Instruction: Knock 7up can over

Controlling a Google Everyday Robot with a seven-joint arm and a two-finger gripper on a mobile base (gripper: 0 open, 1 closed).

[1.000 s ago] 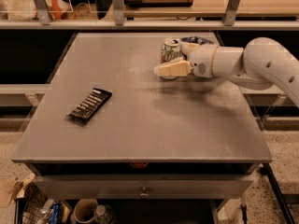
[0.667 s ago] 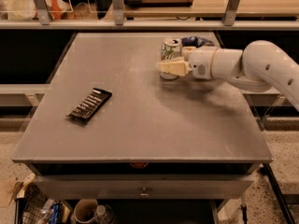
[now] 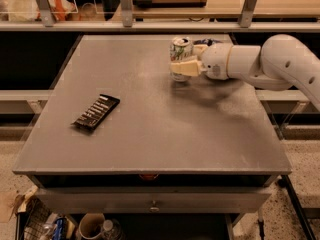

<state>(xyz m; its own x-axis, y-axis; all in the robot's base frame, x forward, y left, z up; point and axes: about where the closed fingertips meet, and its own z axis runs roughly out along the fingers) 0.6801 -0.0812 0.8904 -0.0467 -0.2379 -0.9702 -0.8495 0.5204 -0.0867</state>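
Reaching in from right, arm (image 3: pixel 280 64) horizontal, pincer (image 3: pixel 176 68) against 7up can (image 3: pixel 180 48)

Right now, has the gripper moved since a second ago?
Yes. The gripper has edged toward the far edge of the table, closing on the upright 7up can.

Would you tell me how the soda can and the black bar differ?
The can stands upright; the bar lies flat. The can is pale and round; the bar dark and rectangular. The gripper is at the can, far from the bar. The bar sits on the table.
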